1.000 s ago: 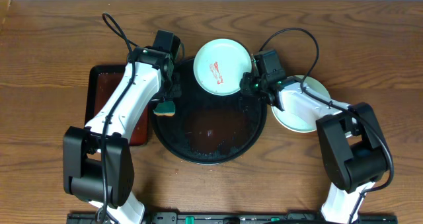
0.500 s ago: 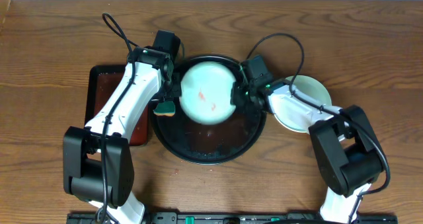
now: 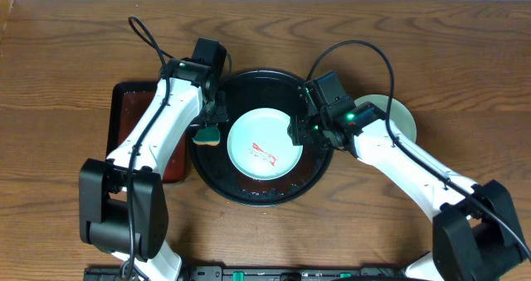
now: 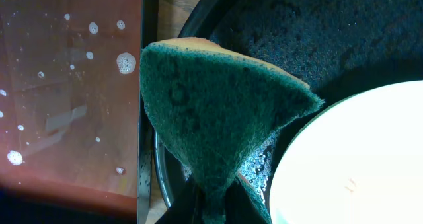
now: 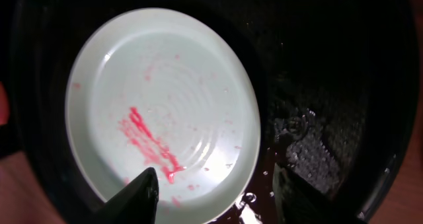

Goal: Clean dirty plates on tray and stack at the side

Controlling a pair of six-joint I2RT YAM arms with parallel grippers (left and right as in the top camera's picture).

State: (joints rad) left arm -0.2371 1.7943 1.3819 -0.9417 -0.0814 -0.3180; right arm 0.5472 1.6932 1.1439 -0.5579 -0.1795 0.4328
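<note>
One flat, firm sweep of the green sponge across the red smear suits this step; pin the rim of the plate first. That mint-blue plate lies flat in the black tray, just left of the right hand, whose fingers stand apart, released, straddling its right rim. The left hand, clenched on the sponge, angles down over the tray rim, plate to its right.

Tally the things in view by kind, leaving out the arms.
Plates: 2, the smeared mint plate and a pale plate partly hidden on the right.
Trays: 2, the round black tray and the rectangular reddish tray.
Sponges: 1, the green sponge.
Total: 5.
</note>
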